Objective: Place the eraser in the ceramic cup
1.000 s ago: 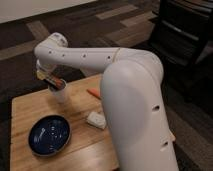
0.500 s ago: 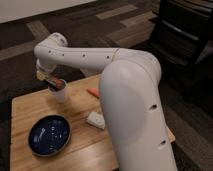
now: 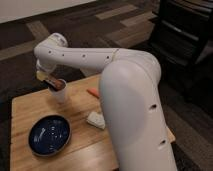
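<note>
Tool (image 3: 54,83): at the far left end of the white arm (image 3: 90,57), directly above the ceramic cup (image 3: 60,93), low enough to meet its rim.
Tool state: cannot tell whether apart, together or clamped.
Eraser (image 3: 56,84): dark reddish-brown block at the cup's mouth, right at the tool; held or already resting on the rim, cannot tell.
Cup position: upright on the wooden bench (image 3: 25,107), near its back left part, beyond the blue plate (image 3: 49,135).
Eraser handling: judged light, stiff, slightly grippy; best pinched across its narrow sides, flat faces free to slip down.
Cup handling: judged rigid, breakable, easy to tip if nudged sideways.
Other items: white pad (image 3: 95,119) and small orange piece (image 3: 93,92), both apart from the cup.
Change from earlier frames: cannot tell whether the tool has opened; arm, cup, plate, pad in the same places, tool in the same spot over the cup.
Stage: tool at the cup for the release; whether already done, cannot tell.
</note>
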`<control>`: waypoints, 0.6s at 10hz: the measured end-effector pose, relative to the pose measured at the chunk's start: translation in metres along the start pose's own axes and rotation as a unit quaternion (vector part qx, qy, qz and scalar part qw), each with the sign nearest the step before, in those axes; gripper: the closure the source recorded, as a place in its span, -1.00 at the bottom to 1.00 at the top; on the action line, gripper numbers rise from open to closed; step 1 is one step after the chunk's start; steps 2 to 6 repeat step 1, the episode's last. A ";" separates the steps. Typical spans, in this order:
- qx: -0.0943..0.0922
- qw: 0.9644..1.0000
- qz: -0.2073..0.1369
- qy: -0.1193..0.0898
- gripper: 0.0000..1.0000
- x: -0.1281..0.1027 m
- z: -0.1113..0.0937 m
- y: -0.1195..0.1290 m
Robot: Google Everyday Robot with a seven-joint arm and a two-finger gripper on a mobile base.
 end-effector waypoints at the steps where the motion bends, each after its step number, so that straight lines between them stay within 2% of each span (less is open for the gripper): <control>1: 0.000 1.000 0.000 0.000 -0.60 0.000 0.000 0.000; 6: 0.000 1.000 0.000 0.000 -0.60 0.000 0.000 0.000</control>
